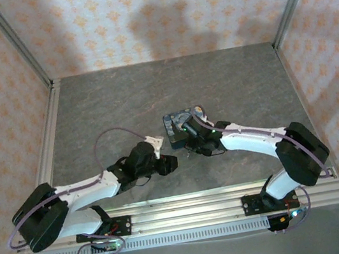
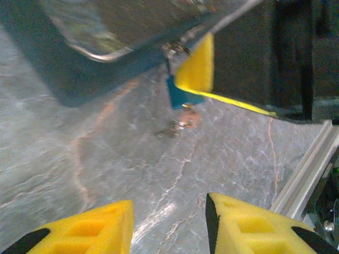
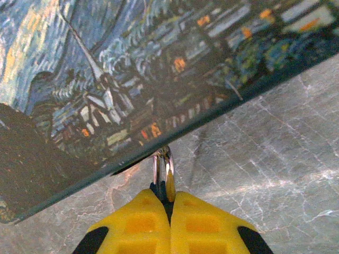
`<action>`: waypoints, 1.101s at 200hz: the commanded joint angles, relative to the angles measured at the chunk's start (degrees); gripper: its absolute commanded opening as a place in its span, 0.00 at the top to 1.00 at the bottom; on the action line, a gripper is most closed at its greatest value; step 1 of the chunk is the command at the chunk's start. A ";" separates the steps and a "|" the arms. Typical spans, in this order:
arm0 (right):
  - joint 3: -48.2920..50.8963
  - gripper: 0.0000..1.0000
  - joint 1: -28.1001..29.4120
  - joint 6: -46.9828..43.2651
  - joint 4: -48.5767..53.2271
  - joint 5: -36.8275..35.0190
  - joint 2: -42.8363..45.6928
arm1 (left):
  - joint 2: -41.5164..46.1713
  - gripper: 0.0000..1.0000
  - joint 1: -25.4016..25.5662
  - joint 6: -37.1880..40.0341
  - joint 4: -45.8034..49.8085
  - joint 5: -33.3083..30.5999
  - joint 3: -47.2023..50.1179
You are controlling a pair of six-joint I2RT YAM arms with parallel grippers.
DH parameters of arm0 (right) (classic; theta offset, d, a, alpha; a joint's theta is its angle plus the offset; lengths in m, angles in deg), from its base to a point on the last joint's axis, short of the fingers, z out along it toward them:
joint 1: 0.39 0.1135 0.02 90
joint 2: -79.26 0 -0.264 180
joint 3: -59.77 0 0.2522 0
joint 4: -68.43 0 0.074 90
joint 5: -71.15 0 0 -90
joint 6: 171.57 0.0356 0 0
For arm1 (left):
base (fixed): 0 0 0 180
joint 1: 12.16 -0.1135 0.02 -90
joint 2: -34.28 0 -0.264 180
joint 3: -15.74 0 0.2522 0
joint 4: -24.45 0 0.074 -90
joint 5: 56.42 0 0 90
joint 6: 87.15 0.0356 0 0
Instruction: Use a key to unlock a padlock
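Right gripper [image 3: 166, 197] is clenching the padlock [image 3: 162, 163]. Its yellow ribbed pads [image 3: 140, 222] are pressing together, the thin silvery loop is poking out and the blue body is barely showing between them. The loop is reaching the lower edge of the painted box [image 3: 132, 79]; can't tell if they're touching. A shiny metal bit [image 2: 175, 127] is sitting just below the padlock, too blurred to identify. Left gripper [image 2: 168, 211] is hanging released, jaws apart, over bare grey veined table [image 2: 106, 159], with the aluminium rail [image 2: 304, 174] running close on its right.
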 commanded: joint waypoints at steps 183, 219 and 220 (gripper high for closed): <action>-12.12 1.00 2.49 13.02 13.16 2.40 -8.72 | -11.07 0.64 2.04 17.84 -20.83 -5.14 2.42; -12.19 1.00 2.47 13.37 13.13 2.81 -8.53 | -13.41 0.65 2.02 18.41 -21.43 -4.37 1.12; -12.19 1.00 2.51 13.37 13.16 2.82 -8.53 | -13.51 0.65 2.03 18.38 -21.43 -4.41 1.05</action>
